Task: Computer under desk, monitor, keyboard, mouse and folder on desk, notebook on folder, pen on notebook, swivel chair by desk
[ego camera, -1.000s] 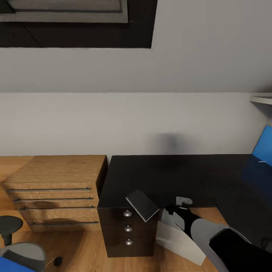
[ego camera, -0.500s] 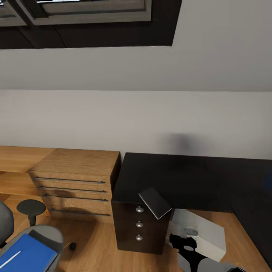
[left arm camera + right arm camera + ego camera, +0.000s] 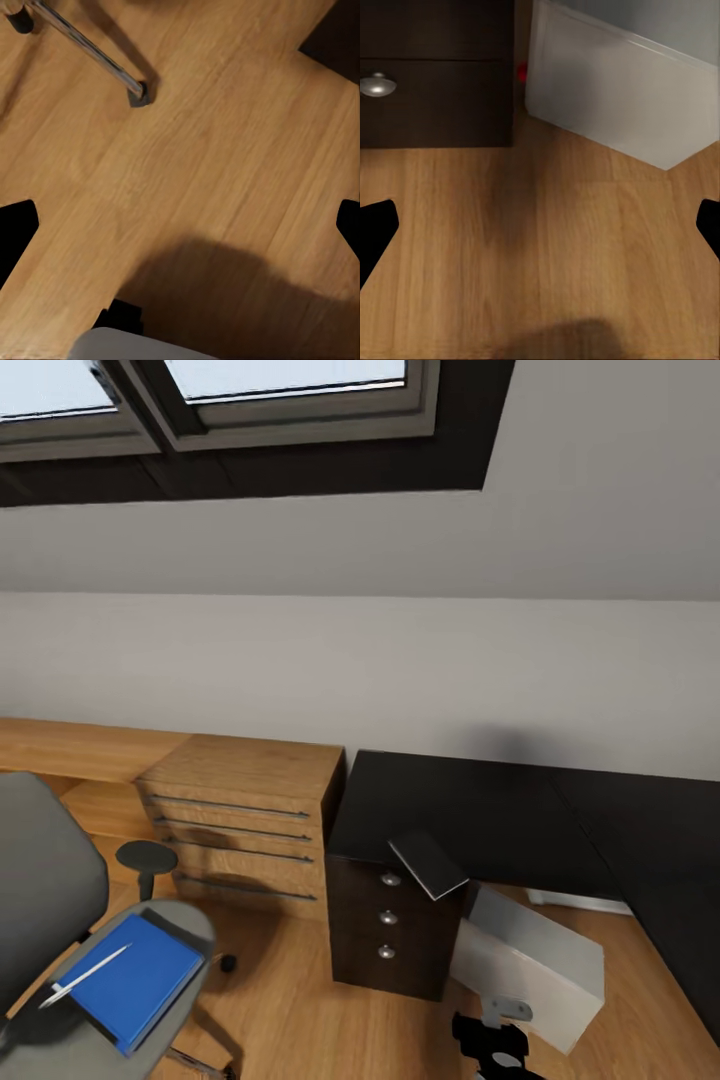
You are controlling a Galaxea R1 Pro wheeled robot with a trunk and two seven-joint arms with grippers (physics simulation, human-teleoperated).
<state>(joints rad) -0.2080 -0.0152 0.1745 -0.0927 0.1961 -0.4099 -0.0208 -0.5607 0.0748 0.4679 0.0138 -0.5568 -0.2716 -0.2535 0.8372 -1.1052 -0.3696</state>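
- Right pincer point(image 3: 540, 225): jaw tips at the far left and right edges of the wrist frame, spread wide, nothing between them, bare wood floor point(image 3: 547, 247) below. In the head view the arm end is a black shape at the bottom edge, right of centre.
- Left pincer point(image 3: 180, 225): tips also spread to the frame edges, empty, over floor; a chrome leg of the swivel chair point(image 3: 90, 52) runs across the upper left of that frame.
- Computer point(image 3: 530, 965): light-grey box on the floor at lower right, beside the drawer unit and below the worktop point(image 3: 470, 815); in the right wrist view it fills the upper right.
- Notebook point(image 3: 428, 863): dark, tilted, at the worktop's front edge above the top drawer knob; looks to overhang, contact unclear.
- Swivel chair point(image 3: 50, 880): lower left, seat carrying the folder point(image 3: 135, 980), the pen point(image 3: 85, 975) lying on it.
- Light-wood chest point(image 3: 245, 815) sits left of the worktop, touching or just beside.
- Step, as judged: transit, robot turning toward the chair to fetch the folder. Next move calls for closing in on the seat and dealing with the loose pen on top.
- Versus earlier frames: the whole view has swung left and drawn back, so the camera moved; window, chair back and full folder are now in frame, and the blue panel at right is out.
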